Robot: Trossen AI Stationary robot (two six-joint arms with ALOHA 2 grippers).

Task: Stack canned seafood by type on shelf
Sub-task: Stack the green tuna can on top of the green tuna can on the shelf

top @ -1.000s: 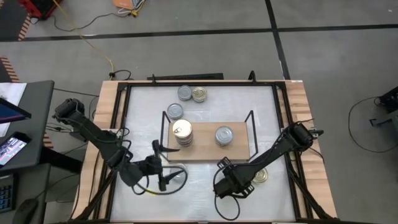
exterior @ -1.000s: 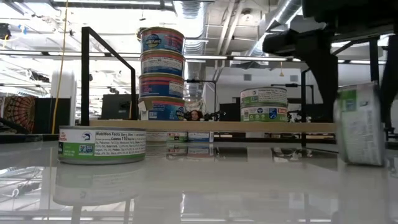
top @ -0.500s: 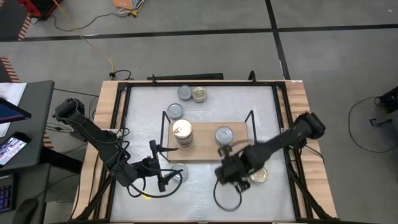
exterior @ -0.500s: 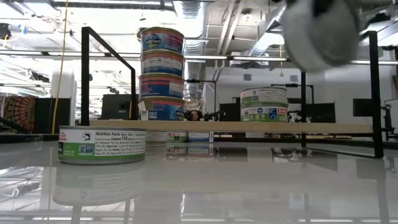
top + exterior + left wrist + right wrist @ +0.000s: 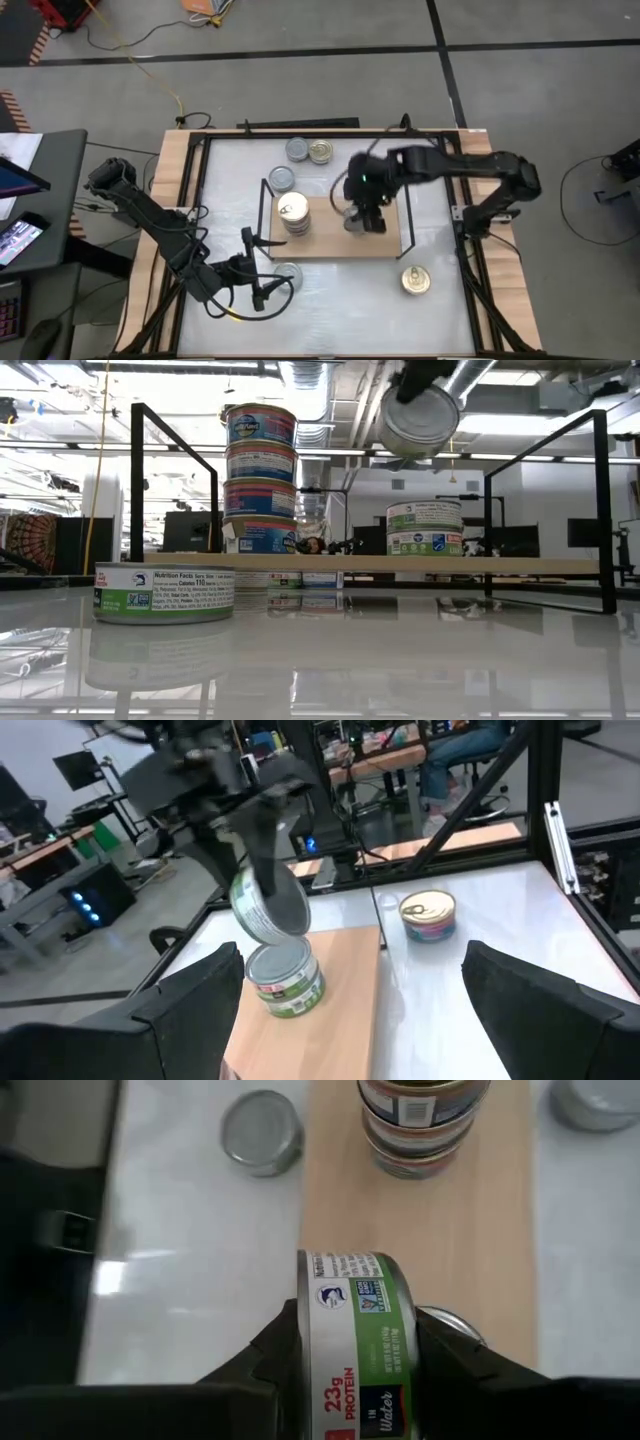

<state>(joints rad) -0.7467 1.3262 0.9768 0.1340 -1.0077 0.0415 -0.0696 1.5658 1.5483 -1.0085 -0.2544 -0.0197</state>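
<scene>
- Now the right gripper (image 5: 362,210) is above the shelf (image 5: 385,243), whereas a second ago it was down at the near table edge, off the board, lifting a tin from the white top.
- Its fingers (image 5: 455,1360) are clamped on a green-labelled tin (image 5: 358,1345), one pad on each flat end, so the tin hangs on edge, not level.
- Below the fingers sits a stack of two green-labelled tins on the board (image 5: 424,528); the low view shows the carried tin (image 5: 418,418) clear of it, with open air between them.
- Beside the fingers, toward the board's other end, stands the tall stack of blue-labelled tins (image 5: 259,479), four high, well apart from the carried one.
- That shift means the pickup and carry are done; what seems left of this step is tipping the tin flat and lowering it onto its matching mates.
- The left gripper (image 5: 262,283) waits raised over the near side of the table, its fingers (image 5: 190,1005) spread wide and holding nothing; a silver-lidded tin (image 5: 288,274) lies just beyond their tips.
- Loose tins remain: a gold-lidded one (image 5: 416,281) on the near right of the table, three more (image 5: 307,151) beyond the board.
- Judging by labels, sorting is under way but not finished.
</scene>
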